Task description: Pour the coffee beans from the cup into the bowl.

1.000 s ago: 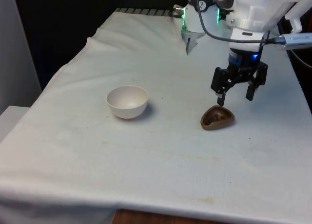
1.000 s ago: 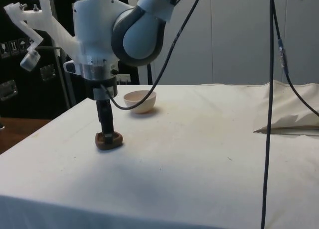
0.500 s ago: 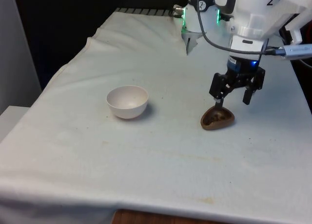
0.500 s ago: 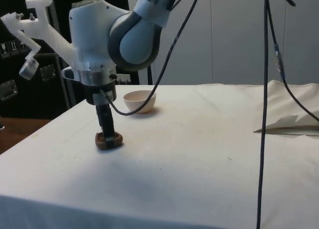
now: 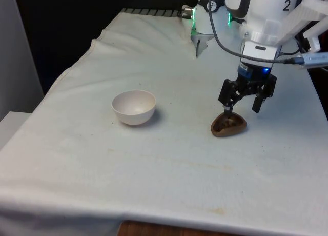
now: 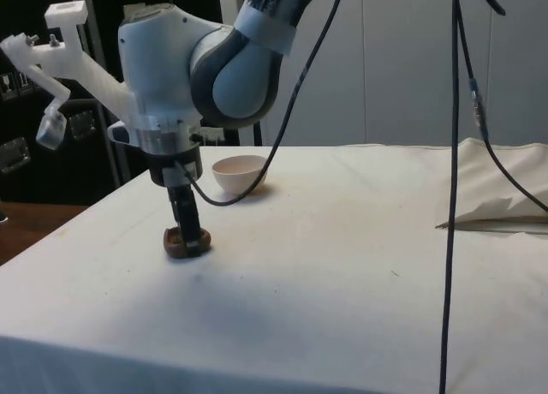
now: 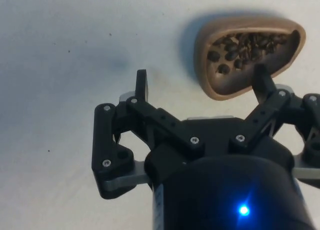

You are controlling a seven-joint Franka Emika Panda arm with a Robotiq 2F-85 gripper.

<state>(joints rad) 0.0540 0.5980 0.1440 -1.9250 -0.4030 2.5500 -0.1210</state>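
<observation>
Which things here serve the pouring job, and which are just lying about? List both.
For the job: brown cup of coffee beans; white bowl; open gripper over the cup.
Lying about: crumpled cloth; hanging cable.

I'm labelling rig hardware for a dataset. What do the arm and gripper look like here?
The arm is glossy white with rounded housings and a grey band at one joint. Black cables hang alongside it. The gripper is black: a dark rounded body with angular linkage bars fastened by small silver screws, ending in two slim black fingers.
</observation>
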